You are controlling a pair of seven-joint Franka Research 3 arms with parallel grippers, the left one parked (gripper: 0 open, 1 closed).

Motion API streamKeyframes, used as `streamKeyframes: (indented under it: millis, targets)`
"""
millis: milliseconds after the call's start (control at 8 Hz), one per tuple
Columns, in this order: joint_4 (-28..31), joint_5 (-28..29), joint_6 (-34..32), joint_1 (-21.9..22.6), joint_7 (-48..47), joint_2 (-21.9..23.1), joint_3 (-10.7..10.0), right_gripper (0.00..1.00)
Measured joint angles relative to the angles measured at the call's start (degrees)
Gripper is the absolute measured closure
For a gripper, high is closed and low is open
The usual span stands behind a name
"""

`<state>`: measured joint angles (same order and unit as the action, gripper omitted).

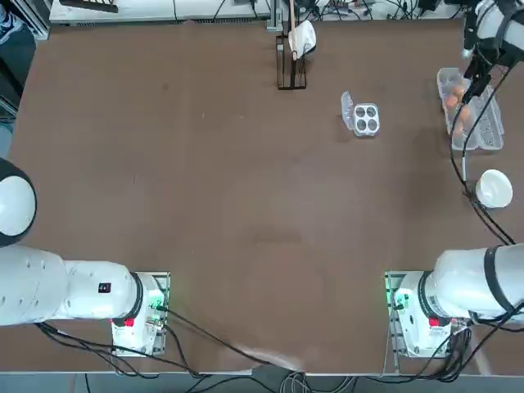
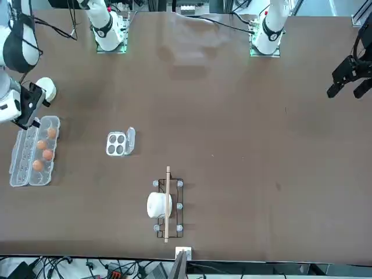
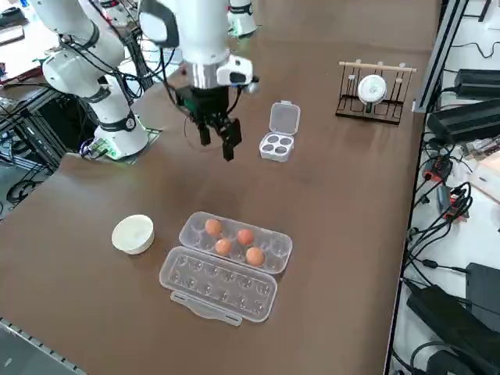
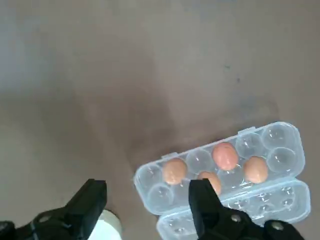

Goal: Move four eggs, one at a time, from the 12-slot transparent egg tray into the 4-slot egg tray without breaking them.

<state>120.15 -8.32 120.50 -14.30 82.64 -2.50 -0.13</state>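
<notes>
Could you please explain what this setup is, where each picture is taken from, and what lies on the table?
These are two robot arms bolted side by side to a brown table. One picture looks straight down, one faces the robot from across the table, one looks diagonally from its right, and one comes from a camera on the working arm's wrist. The right gripper hangs open and empty above the table, holding nothing. Below it lies the 12-slot transparent egg tray, opened flat, with four orange-brown eggs in its cups. Farther along sits the 4-slot egg tray, lid open, all cups empty. There is also a white bowl and a small wire rack carrying a white object.
</notes>
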Motion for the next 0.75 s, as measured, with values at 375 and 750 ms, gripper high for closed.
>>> streamKeyframes:
  millis: [375, 750]
  targets:
    - [1.71, -0.54, 7.12, -4.56, 11.13, -4.64, -0.03, 0.01]
    - [1.77, -0.62, 16.32, -6.82, 15.59, -10.40, -0.02, 0.01]
